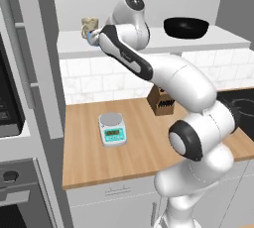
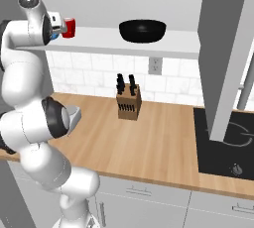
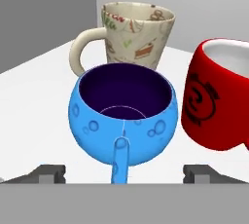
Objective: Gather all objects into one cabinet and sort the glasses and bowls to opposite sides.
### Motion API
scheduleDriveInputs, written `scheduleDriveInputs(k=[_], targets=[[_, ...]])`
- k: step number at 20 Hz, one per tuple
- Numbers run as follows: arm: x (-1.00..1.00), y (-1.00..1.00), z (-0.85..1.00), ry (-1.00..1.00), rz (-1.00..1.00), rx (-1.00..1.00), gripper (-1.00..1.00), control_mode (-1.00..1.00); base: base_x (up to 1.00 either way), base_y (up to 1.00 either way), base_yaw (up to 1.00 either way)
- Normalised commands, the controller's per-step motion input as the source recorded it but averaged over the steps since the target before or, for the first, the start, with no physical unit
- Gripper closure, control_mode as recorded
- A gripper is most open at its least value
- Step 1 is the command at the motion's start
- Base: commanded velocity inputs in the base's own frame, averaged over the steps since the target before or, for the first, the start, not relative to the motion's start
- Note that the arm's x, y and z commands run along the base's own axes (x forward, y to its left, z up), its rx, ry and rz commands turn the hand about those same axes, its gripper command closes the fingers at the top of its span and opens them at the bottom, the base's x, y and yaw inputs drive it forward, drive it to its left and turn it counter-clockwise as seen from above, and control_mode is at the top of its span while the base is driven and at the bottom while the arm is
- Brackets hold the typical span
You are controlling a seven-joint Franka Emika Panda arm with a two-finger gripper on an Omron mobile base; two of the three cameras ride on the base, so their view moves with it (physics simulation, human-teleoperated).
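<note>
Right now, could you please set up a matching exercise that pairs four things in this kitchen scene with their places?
Things:
1. blue mug
2. black bowl
3. knife block
4. kitchen scale

Places:
A. on the wooden counter, against the tiled wall
B. alone towards the right of the white shelf
C. near the middle of the wooden counter
D. at the shelf's left end, beside the beige mug and red mug, between the open gripper's fingertips

Pairs: 1-D, 2-B, 3-A, 4-C
</note>
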Motion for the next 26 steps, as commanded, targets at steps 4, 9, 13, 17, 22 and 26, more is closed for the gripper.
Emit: scheduleDriveInputs(k=[4,9,13,17,22,26], targets=[[-0.68,-0.5,0.0,0.0,-0.05,0.03,-1.0,-1.0,0.0,0.0,0.0],[-0.71,-0.64,0.0,-0.01,-0.07,0.09,-1.0,-1.0,0.0,0.0,0.0],[-0.94,-0.62,0.28,0.0,-0.18,0.04,-1.0,-1.0,0.0,0.0,0.0],[-0.98,-0.61,0.31,0.02,-0.19,0.0,-1.0,-1.0,0.0,0.0,0.0],[-0.99,-0.64,0.22,0.11,-0.18,0.0,-1.0,-1.0,0.0,0.0,0.0],[-0.78,-0.6,0.0,0.09,-0.11,0.0,-1.0,-1.0,0.0,0.0,0.0]])
